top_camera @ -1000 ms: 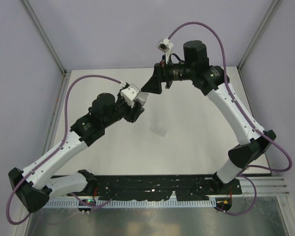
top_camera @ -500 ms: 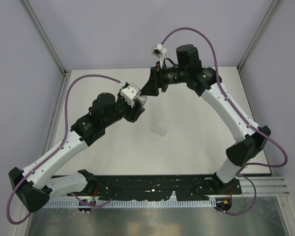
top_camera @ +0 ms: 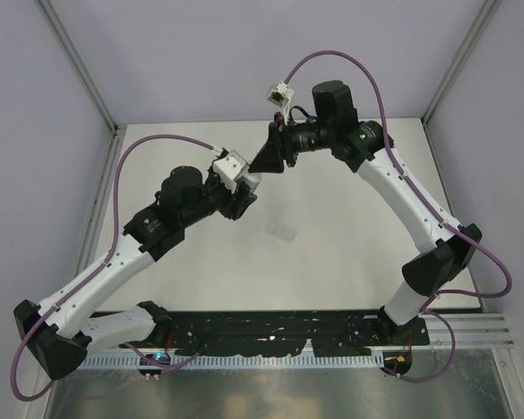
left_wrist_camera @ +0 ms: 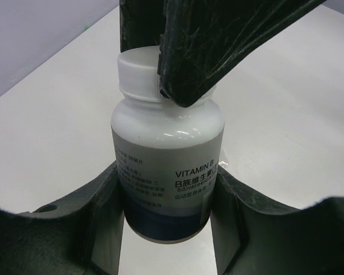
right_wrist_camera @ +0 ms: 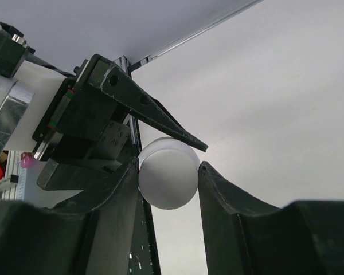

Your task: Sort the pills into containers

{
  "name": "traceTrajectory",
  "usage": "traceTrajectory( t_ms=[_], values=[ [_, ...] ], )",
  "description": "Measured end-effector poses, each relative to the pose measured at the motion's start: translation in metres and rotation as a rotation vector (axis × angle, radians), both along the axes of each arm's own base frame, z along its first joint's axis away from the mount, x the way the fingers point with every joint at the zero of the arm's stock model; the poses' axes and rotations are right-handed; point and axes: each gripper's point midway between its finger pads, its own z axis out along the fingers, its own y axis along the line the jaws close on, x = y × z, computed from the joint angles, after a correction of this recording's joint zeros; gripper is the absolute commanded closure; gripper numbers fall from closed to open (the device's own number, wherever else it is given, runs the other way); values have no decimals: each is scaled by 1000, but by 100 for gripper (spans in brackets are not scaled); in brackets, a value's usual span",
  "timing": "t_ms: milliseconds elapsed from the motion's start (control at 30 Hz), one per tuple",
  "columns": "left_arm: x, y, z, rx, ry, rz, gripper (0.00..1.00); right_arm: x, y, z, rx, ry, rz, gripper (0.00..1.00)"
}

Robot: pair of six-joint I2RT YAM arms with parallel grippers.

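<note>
L gripper (left_wrist_camera: 167,175) gripping bottle (left_wrist_camera: 160,129) body, R gripper (right_wrist_camera: 168,172) — clamped on white cap (left_wrist_camera: 136,71)

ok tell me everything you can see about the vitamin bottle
The bottle is small and round, of smooth whitish plastic. Its pale label reads VITAMIN B above smaller print, with a dark blue band near the base. Its white ribbed cap is on. The left gripper clamps the lower body from both sides, and the right gripper is shut on the cap from the opposite end. The bottle seems held clear of the table.
</note>
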Motion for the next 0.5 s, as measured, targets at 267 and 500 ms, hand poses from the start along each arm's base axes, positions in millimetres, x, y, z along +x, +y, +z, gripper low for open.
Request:
traceTrajectory(
  t_ms=[267, 500],
  values=[
    [-29, -11, 3, -48, 14, -204, 100, -30, -13, 6, -12, -135, 122, 76],
    [-72, -29, 16, -143, 62, -499, 100, -70, -29, 19, -11, -300, 253, 76]
  ],
)
